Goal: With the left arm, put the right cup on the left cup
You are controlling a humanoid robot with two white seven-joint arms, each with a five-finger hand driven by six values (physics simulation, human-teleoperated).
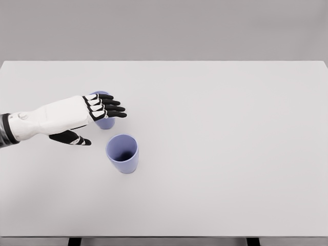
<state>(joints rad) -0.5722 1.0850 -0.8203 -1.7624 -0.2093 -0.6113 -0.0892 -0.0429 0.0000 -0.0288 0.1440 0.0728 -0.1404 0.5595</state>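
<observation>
Head view shows the white left hand [97,110] with black fingers reaching in from the worktop's left edge, fingers spread and relaxed, gripping nothing, thumb hanging apart below. It hovers over one small lavender plastic cup [106,122], mostly hidden beneath the fingers; only the lower wall and a sliver of rim show. The second lavender plastic cup [122,153] stands upright and open-mouthed, just beside the first, nearer the front edge and slightly toward the right edge; it reads as the right cup, the one to lift. It looks light, rigid and smooth-walled, likely slippery, so a wrap around the wall below the rim seems the safest hold, squeezed gently so it does not tip or squirt out. The plain white matte worktop [230,154] looks flat, against a grey backdrop. The right arm is out of sight.
</observation>
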